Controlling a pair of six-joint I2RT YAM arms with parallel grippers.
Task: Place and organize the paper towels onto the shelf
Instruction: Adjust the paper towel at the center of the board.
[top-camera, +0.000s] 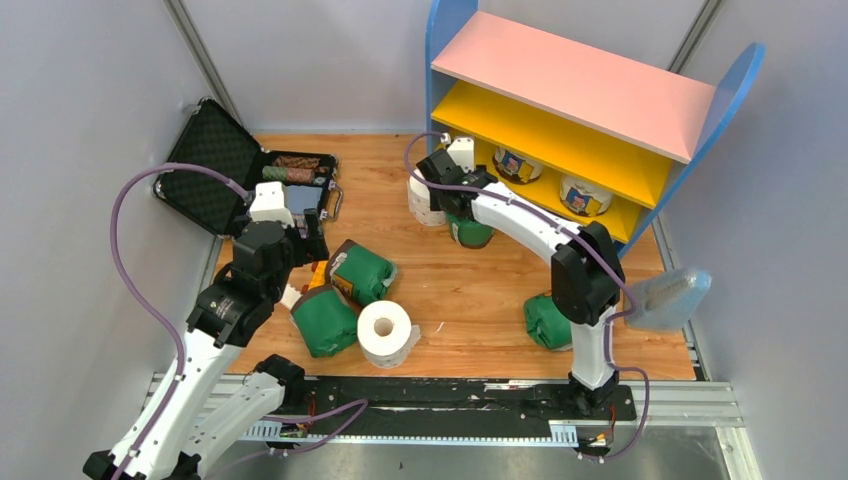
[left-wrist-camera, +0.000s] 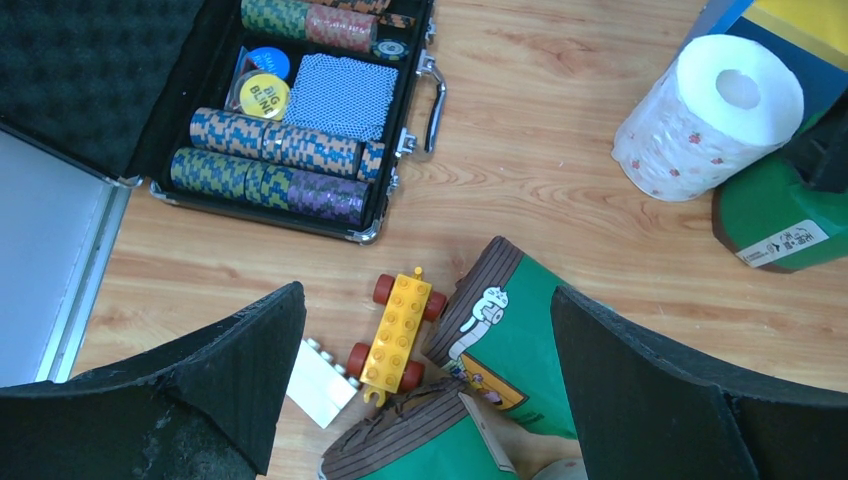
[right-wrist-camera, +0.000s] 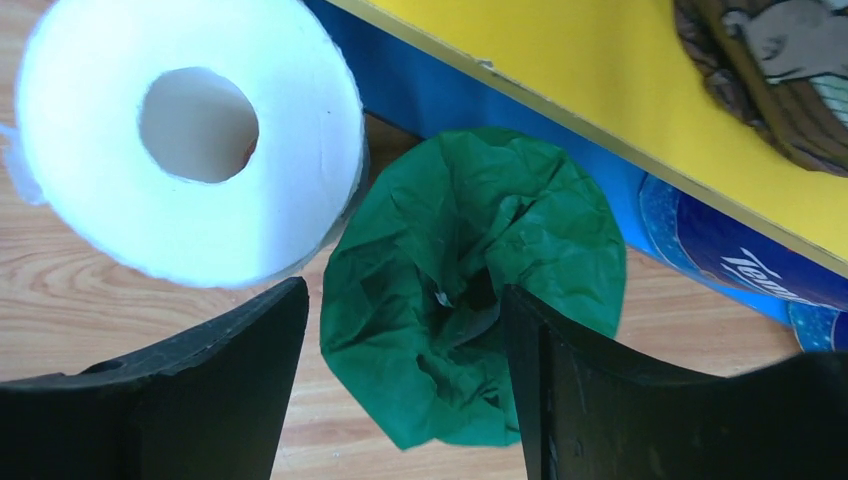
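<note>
Nearest the arm bases, a bare white roll (top-camera: 388, 332) stands upright on the bench (top-camera: 470, 290), with a green roll (top-camera: 325, 320) just beside it on the left. A second green roll (top-camera: 548, 320) lies close to the right arm's base.

A little farther in, a labelled green roll (top-camera: 362, 272) lies tilted near the left claw (left-wrist-camera: 425, 310). That claw is spread wide and holds nothing. In the left wrist view a yellow toy car (left-wrist-camera: 398, 335) with red wheels and a small white brick (left-wrist-camera: 325, 380) lie on the wood between its fingers. The car is just beside the brown end of the labelled roll.

Farther on, the right claw (right-wrist-camera: 405, 300) hangs over an upright green roll (right-wrist-camera: 470, 290) that stands just in front of the shelf (top-camera: 580, 80). Its jaws are spread, one on each side of the roll's crumpled top; whether they touch the wrapper cannot be told. A dotted white roll (left-wrist-camera: 710, 115) stands just beside this roll, its hollow core facing up.

At the back right, the shelf has blue sides, a pink top board and yellow boards below. Two cream rolls (top-camera: 517, 163) with brown labels stand on the lower yellow board, and a blue-wrapped roll (right-wrist-camera: 740, 260) shows beneath that board's edge. At the back left a black case (top-camera: 215, 165) lies open, with stacks of chips inside.
</note>
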